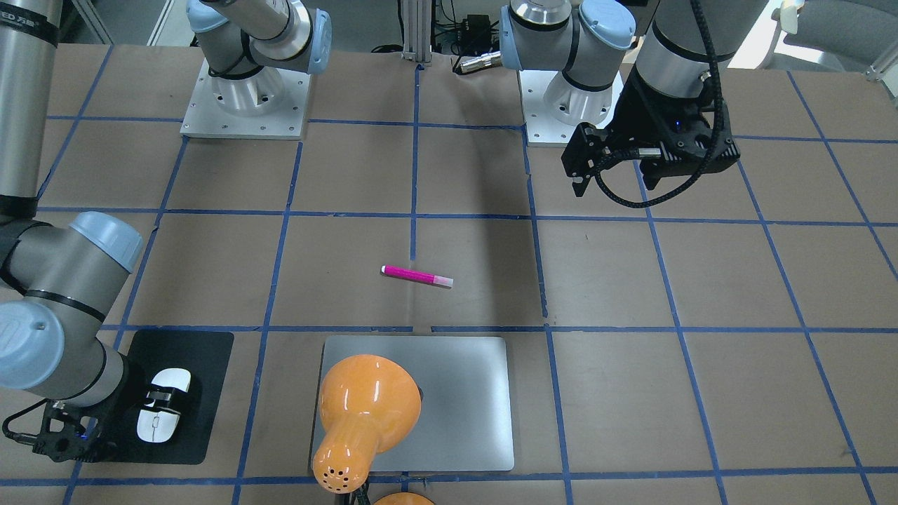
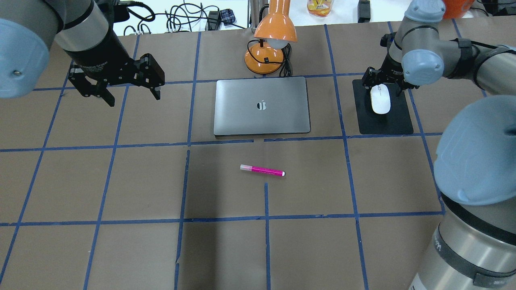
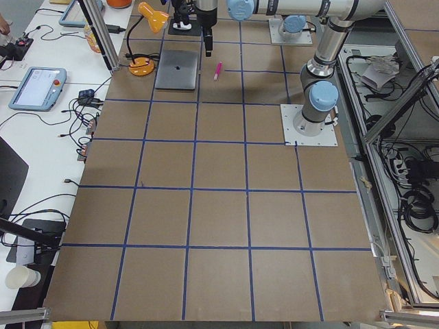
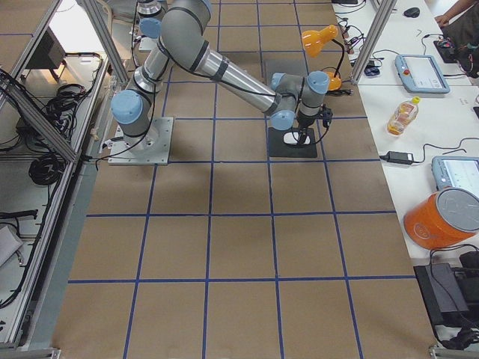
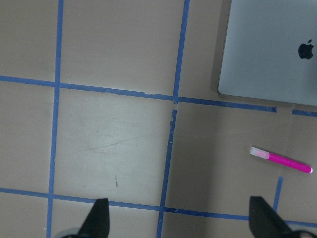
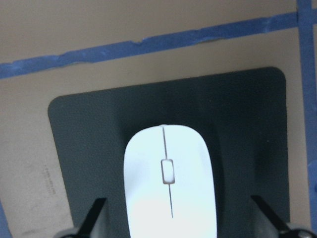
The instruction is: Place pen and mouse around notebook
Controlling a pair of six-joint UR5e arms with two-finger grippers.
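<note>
Pretty sure it's the mouse step: the right fingers [image 6: 96, 218] hang spread wide either side of the smooth white oval mouse [image 6: 168, 183], which sits on a black mat [image 6: 247, 124] off the notebook's [image 2: 242, 117] right edge, nothing gripped now. The next move probably calls for lifting away from its slick, low sides. The skinny magenta pen [image 2: 263, 170] lies flat on the bench [image 2: 121, 181] on the robot's side of the notebook, while the left fingers [image 5: 99, 218] hover wide and empty off the notebook's left edge.
</note>
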